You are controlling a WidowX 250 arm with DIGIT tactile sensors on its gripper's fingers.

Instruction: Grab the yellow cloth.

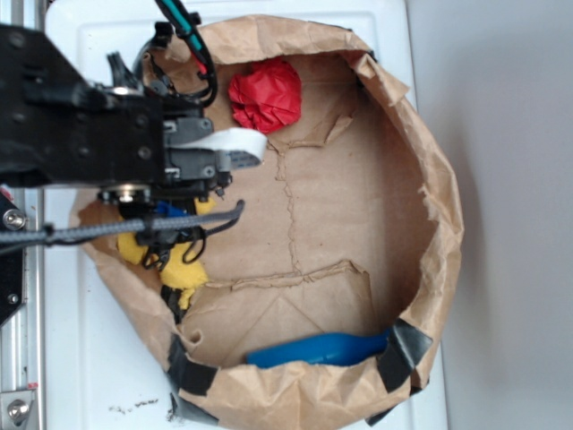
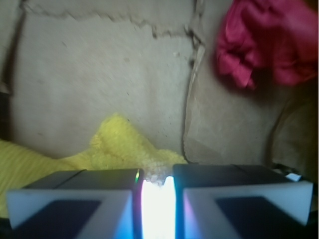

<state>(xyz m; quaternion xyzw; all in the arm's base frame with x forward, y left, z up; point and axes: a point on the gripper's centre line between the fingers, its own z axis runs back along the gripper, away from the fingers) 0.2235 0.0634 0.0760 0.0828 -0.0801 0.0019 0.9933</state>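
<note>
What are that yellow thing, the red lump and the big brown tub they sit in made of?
The yellow cloth looks like soft terry fabric: its surface is fuzzy and nubbly, with thick folds. The red wad is crumpled into sharp creases; it could be paper or thin cloth, the pictures leave that open. The brown tub seems to be kraft paper, matte and wrinkled, with torn edges and black tape patches on its rim.

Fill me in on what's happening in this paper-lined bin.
A WidowX arm is working over the yellow cloth at the edge of the brown paper bin. In the wrist view its gripper looks nearly shut, with a bit of cloth showing at the narrow gap; whether it grips is unclear. A red crumpled wad and a blue bottle lie apart, untouched.
</note>
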